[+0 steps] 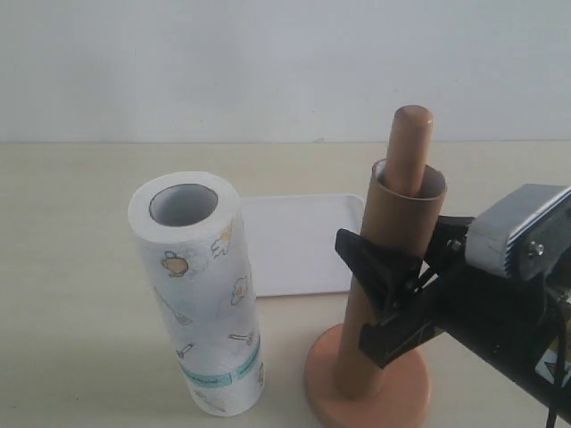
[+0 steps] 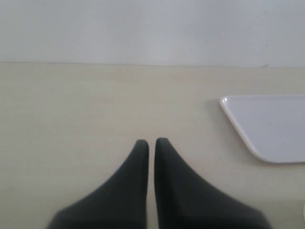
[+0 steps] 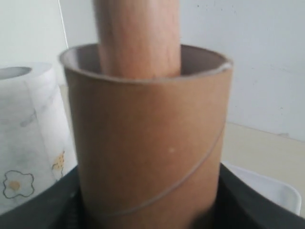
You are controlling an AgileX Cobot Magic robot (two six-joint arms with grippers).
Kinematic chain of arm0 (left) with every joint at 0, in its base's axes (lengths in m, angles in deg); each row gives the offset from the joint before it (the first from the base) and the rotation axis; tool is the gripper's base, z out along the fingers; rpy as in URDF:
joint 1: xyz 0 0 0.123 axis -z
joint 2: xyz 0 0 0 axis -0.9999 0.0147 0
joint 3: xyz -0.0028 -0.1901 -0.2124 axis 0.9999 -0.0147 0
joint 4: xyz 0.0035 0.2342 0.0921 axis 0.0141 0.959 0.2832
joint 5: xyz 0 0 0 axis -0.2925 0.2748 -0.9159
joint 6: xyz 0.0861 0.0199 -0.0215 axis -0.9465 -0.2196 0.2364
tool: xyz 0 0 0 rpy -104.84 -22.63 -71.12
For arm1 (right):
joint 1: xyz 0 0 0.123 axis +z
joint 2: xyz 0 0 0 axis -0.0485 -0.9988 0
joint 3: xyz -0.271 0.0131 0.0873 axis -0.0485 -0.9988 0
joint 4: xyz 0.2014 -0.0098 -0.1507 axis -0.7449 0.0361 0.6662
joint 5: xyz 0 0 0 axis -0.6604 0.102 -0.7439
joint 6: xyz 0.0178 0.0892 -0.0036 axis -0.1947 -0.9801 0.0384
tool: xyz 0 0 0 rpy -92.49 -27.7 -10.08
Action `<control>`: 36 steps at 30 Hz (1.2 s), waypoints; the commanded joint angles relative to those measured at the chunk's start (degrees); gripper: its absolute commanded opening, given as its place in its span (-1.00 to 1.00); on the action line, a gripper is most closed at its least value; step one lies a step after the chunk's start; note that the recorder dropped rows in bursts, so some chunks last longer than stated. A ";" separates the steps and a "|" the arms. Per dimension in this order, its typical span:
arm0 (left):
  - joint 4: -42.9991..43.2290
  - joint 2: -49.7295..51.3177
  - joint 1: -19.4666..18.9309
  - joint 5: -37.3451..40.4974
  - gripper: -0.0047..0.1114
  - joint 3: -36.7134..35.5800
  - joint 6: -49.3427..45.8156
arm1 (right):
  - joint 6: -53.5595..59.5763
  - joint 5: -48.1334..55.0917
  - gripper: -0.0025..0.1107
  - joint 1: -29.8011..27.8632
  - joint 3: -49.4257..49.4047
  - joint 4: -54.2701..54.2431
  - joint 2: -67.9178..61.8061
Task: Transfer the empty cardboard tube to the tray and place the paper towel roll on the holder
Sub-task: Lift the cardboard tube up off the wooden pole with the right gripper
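Exterior view: the empty cardboard tube (image 1: 393, 223), sleeved over the pole of the holder (image 1: 412, 147), is grasped at mid-height by the right claw (image 1: 379, 267), presumably for lifting clear toward the tray (image 1: 294, 232); the left claw (image 2: 151, 143) is clenched, empty.

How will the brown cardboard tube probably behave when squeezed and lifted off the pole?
The cardboard tube looks thin-walled and hollow, so probably light, and may dent under a hard squeeze. It sits around the holder pole, so tilting may make it catch.
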 commanded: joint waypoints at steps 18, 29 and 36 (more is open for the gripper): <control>-0.59 -0.18 -0.10 -0.03 -0.85 -0.17 0.00 | 0.22 30.77 -0.96 0.08 11.47 2.40 21.65; -0.59 -0.18 -0.10 -0.03 -0.85 -0.17 0.00 | 0.42 56.34 -0.96 0.08 38.04 4.35 25.95; -0.59 -0.18 -0.10 -0.03 -0.85 -0.17 0.00 | 4.93 65.95 -0.96 0.08 53.69 4.47 25.95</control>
